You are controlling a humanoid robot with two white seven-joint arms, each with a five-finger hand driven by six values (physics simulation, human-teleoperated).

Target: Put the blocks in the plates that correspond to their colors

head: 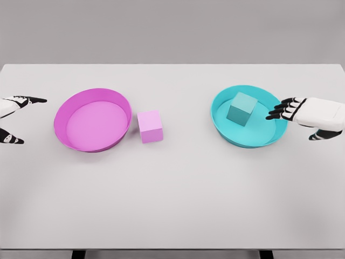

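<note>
White hands [315, 115] with black fingers [279, 110] (jointed, white bands between).

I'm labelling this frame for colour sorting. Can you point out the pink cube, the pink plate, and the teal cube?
Pink cube [150, 126], head view: on its front face.
Round pink plate [69, 105], head view: on its far left rim.
Teal cube [241, 109], head view: on its front face, inside the teal plate.

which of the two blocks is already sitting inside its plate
The teal cube: it rests inside the teal round plate, near the right hand. The pink cube sits on the white table, just right of the magenta round plate.
</note>
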